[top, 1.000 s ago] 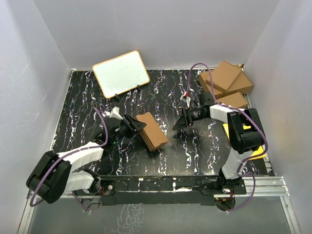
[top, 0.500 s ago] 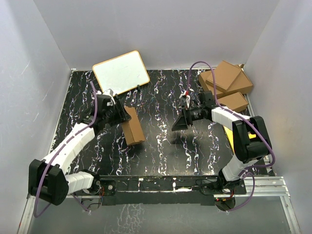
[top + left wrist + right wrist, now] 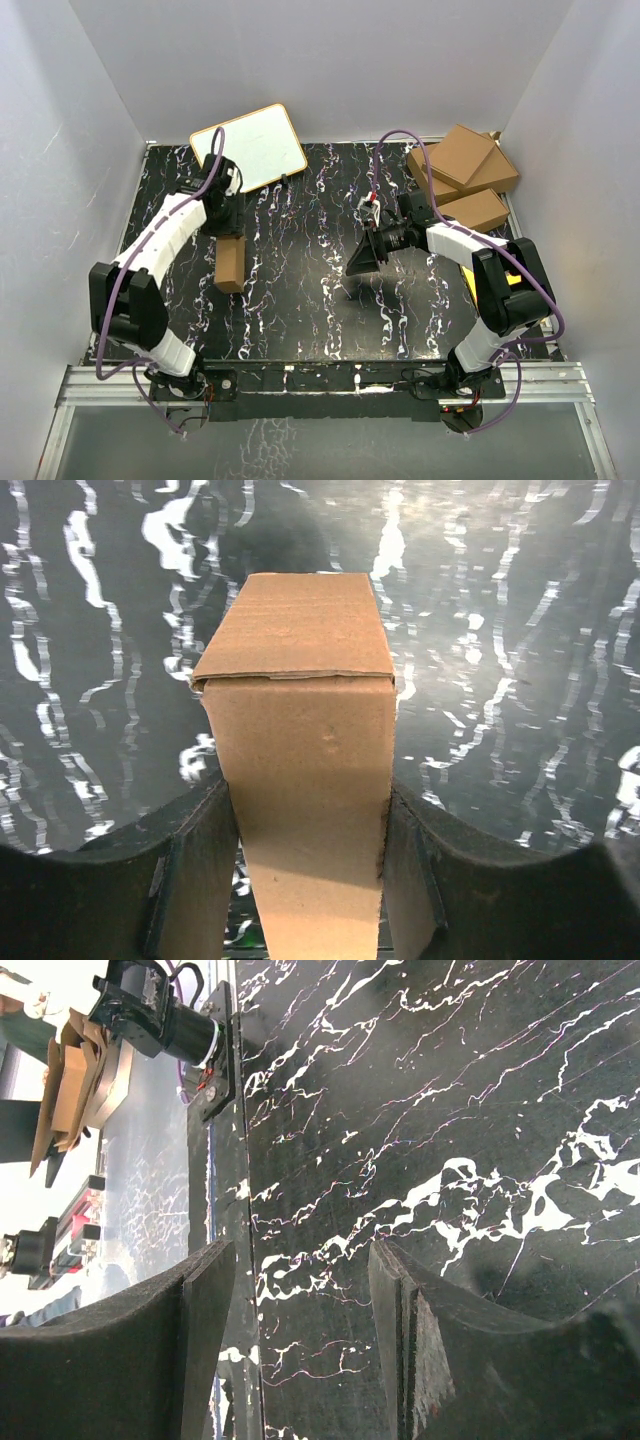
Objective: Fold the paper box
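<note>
The paper box (image 3: 231, 262) is a small plain brown carton with its end flap closed, held at the left side of the black marbled table. My left gripper (image 3: 229, 238) is shut on the paper box (image 3: 305, 740), one finger pressed on each long side. In the left wrist view the carton points away from the camera over the table top. My right gripper (image 3: 363, 258) hovers near the table's middle, right of the box and apart from it. Its jaws stand open with only table surface between them (image 3: 300, 1290).
A white board with a wooden rim (image 3: 248, 151) leans at the back left, close behind my left arm. Three larger brown cartons (image 3: 463, 172) are stacked at the back right. A yellow sheet (image 3: 527, 290) lies under the right arm.
My left arm has swung the paper box from the table's middle to the left side, turning it lengthwise. My right gripper has drifted slightly left and nearer, still open.
</note>
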`<state>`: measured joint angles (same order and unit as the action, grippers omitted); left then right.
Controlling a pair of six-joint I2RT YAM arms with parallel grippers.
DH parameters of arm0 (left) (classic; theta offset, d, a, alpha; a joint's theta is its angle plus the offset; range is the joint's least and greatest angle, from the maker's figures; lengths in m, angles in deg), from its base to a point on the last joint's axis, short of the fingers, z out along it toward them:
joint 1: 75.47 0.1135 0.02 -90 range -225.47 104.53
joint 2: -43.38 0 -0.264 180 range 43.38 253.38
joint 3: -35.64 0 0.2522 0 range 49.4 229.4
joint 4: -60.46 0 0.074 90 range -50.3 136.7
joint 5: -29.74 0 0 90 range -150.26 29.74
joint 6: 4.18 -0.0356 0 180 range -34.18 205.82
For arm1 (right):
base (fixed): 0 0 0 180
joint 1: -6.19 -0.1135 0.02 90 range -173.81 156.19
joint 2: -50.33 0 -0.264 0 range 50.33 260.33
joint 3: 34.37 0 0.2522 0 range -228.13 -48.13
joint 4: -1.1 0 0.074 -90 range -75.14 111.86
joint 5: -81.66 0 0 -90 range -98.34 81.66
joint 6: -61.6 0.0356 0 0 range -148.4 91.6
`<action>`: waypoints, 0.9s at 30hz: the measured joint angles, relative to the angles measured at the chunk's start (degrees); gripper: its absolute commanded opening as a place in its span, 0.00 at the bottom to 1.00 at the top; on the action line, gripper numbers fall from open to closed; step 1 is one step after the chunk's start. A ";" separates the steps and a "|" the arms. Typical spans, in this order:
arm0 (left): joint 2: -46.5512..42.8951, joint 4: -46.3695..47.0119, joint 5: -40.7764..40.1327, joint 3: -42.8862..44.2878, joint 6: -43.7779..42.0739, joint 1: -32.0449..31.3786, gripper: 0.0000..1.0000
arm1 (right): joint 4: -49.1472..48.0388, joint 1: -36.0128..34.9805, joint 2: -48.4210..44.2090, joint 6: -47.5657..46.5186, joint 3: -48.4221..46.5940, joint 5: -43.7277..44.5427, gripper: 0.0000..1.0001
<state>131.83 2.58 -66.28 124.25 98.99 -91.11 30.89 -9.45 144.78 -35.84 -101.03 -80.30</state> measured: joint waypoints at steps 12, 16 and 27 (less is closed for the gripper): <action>8.41 -3.85 -13.68 6.23 -12.22 6.80 0.26 | 0.00 0.00 0.00 -0.02 0.13 0.02 0.60; 9.77 -3.32 -14.47 6.21 -13.88 8.59 0.25 | 0.00 0.00 0.00 -0.09 0.13 0.02 0.60; 2.16 3.80 14.51 1.18 -3.98 8.48 0.23 | 4.83 -0.11 -0.76 -8.07 -0.28 -1.84 0.59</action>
<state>133.99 6.39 -51.77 125.43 95.01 -82.63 35.72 -9.56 144.02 -43.91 -101.32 -82.14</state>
